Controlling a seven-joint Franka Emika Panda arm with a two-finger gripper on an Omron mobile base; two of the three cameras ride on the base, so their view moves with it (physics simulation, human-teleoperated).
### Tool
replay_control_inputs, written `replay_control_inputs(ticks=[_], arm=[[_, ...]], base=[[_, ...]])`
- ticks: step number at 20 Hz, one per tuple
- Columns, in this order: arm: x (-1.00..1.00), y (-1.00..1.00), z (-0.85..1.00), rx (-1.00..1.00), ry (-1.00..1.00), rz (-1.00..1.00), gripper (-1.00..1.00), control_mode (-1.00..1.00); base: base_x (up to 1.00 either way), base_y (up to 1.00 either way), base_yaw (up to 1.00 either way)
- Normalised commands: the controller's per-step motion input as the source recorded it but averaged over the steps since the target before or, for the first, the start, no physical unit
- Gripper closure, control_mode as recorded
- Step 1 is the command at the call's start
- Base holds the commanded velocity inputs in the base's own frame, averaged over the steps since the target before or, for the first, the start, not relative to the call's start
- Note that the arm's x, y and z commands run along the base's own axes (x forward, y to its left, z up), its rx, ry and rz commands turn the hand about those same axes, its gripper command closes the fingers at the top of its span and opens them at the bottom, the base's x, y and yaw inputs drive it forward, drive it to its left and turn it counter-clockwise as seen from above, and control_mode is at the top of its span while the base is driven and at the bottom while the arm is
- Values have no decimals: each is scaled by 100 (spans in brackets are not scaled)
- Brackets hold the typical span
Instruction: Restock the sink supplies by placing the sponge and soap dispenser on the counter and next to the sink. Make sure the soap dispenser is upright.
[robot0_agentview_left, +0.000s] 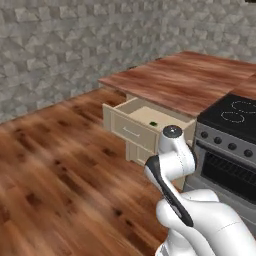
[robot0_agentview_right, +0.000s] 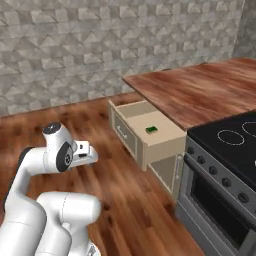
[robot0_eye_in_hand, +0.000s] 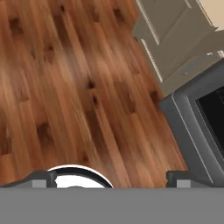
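Note:
The sponge (robot0_agentview_left: 153, 123) (robot0_agentview_right: 151, 130) is a small green block lying inside an open beige drawer (robot0_agentview_left: 131, 118) (robot0_agentview_right: 131, 111) under the reddish-brown wood counter (robot0_agentview_left: 185, 80) (robot0_agentview_right: 200, 90). My gripper (robot0_eye_in_hand: 111, 180) is open with nothing between its fingertips (robot0_eye_in_hand: 43, 179). It hangs high over the wood floor, well short of the drawer and to its left. The arm is folded close to the base. The soap dispenser and the sink are out of view.
A black stovetop (robot0_agentview_left: 235, 112) (robot0_agentview_right: 232, 137) with a grey oven front (robot0_agentview_left: 225, 165) (robot0_agentview_right: 215, 200) (robot0_eye_in_hand: 197, 127) stands right of the drawer. Beige cabinet doors (robot0_eye_in_hand: 170, 35) sit below the drawer. A stone wall (robot0_agentview_left: 75, 45) closes the back. Wood floor (robot0_agentview_left: 60, 170) spreads to the left.

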Motion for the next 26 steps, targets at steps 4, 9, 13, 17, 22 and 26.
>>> replay_control_inputs(ticks=[4, 9, 13, 17, 22, 26], arm=[[0, 0, 0, 0, 0, 0, -100, 100], [0, 0, 0, 0, 0, 0, -100, 100], [0, 0, 0, 0, 0, 0, -100, 100], [0, 0, 0, 0, 0, 0, -100, 100], [0, 0, 0, 0, 0, 0, -100, 100], [0, 0, 0, 0, 0, 0, -100, 100]], base=[[91, -3, -51], [83, 5, -51], [63, 53, -52], [40, 82, -54], [38, 90, -50], [31, 77, -43]])
